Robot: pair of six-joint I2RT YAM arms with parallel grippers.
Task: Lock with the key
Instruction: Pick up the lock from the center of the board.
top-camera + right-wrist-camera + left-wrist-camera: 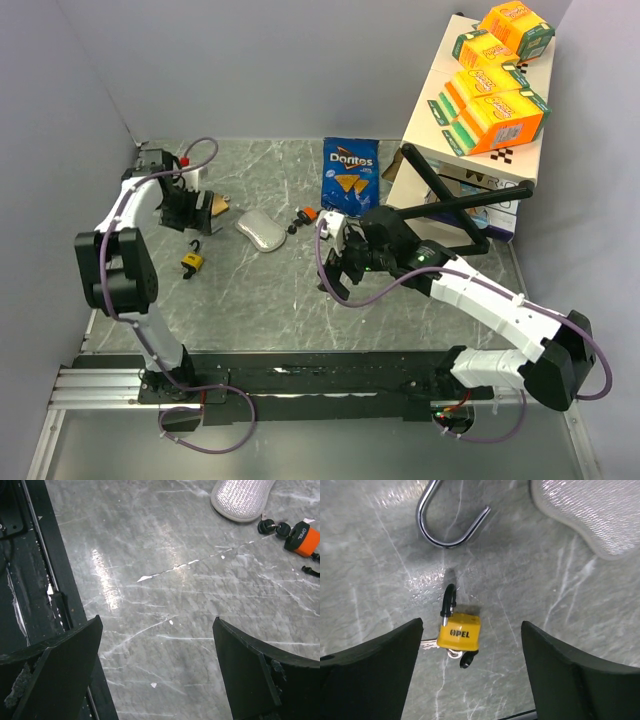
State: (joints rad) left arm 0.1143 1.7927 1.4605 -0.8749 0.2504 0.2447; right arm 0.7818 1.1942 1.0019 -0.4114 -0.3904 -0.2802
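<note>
Hovering over the grey marble table [545, 580], the left gripper [472, 625] is spread wide and grips nothing. Yellow OPEL padlock [460, 632] lies between its fingers, untouched, black-headed key [467, 659] at its near end. Right gripper [157, 620] is fully spread and empty, orange padlock [302, 536] far ahead-right.

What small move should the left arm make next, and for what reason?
Probably lower the left gripper straight down: its jaws stand open on either side of the yellow padlock, which lies free on the table with a key at its bottom end.
</note>
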